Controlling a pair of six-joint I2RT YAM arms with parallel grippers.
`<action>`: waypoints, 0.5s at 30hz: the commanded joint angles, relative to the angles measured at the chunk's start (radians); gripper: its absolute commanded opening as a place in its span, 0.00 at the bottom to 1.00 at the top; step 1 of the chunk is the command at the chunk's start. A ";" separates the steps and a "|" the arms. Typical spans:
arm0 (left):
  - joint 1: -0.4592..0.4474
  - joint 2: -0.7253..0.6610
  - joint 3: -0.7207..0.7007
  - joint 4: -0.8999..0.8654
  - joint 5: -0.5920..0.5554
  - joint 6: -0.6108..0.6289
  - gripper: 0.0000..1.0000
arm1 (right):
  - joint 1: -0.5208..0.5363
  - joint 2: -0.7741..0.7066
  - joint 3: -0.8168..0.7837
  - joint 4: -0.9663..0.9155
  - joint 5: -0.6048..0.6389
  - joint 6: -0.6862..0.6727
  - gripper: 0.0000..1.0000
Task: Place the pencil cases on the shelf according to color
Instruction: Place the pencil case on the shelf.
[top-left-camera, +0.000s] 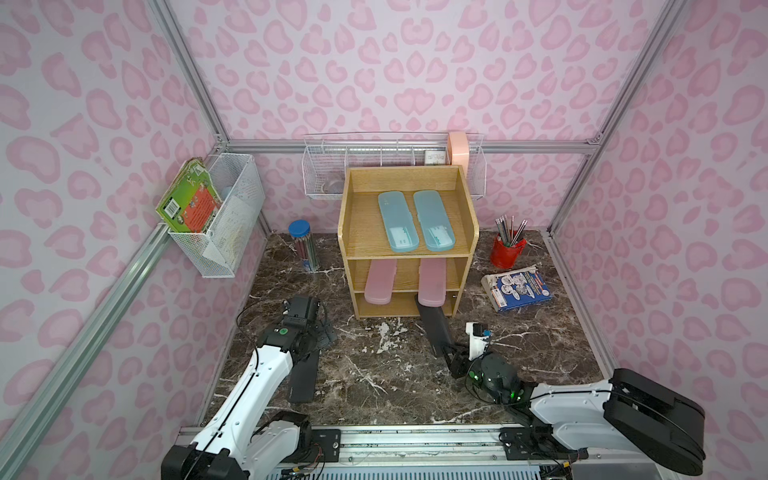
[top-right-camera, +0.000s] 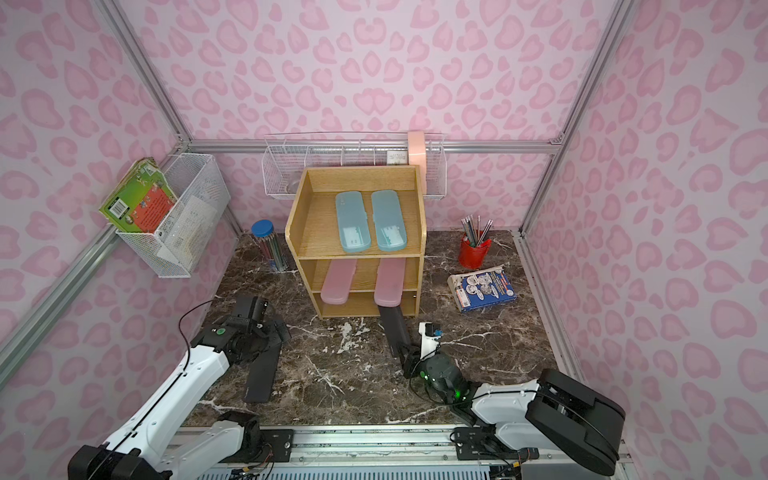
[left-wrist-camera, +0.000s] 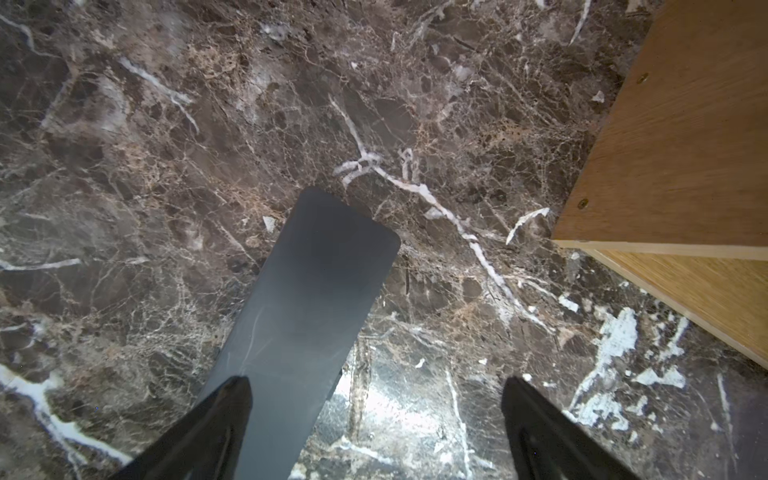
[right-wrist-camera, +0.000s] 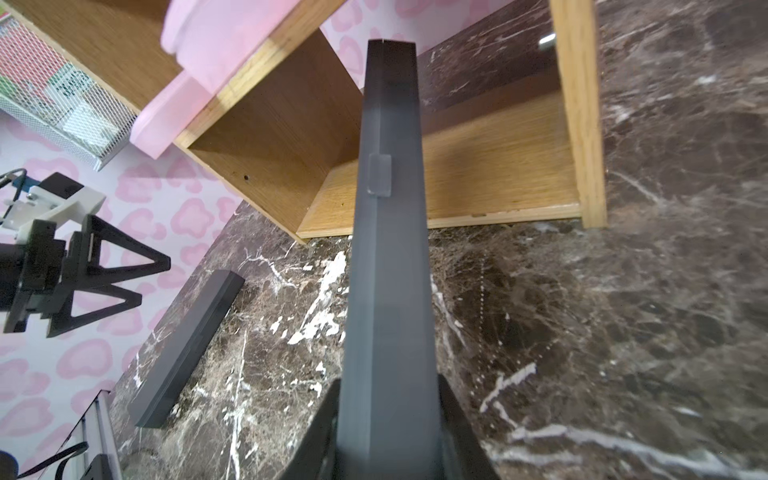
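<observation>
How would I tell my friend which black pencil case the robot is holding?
Find the light oak three-tier wooden shelf on the marble table. A long matte black pencil case pokes into its bottom tier, pinched at its near end by the right gripper. The other black case lies flat on the table.

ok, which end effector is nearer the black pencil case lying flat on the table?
Left. The left end effector hangs open over that black pencil case; the right end effector is farther off, shut on the other black case by the shelf.
</observation>
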 joint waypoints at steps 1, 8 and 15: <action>0.001 0.004 0.010 0.005 0.004 0.012 0.99 | -0.028 0.019 0.015 0.065 -0.026 0.053 0.14; 0.001 0.011 0.006 0.004 -0.001 0.008 0.99 | -0.082 0.095 0.020 0.149 0.001 0.208 0.14; 0.000 0.023 0.006 0.008 -0.008 0.017 0.99 | -0.114 0.284 0.067 0.329 -0.021 0.312 0.17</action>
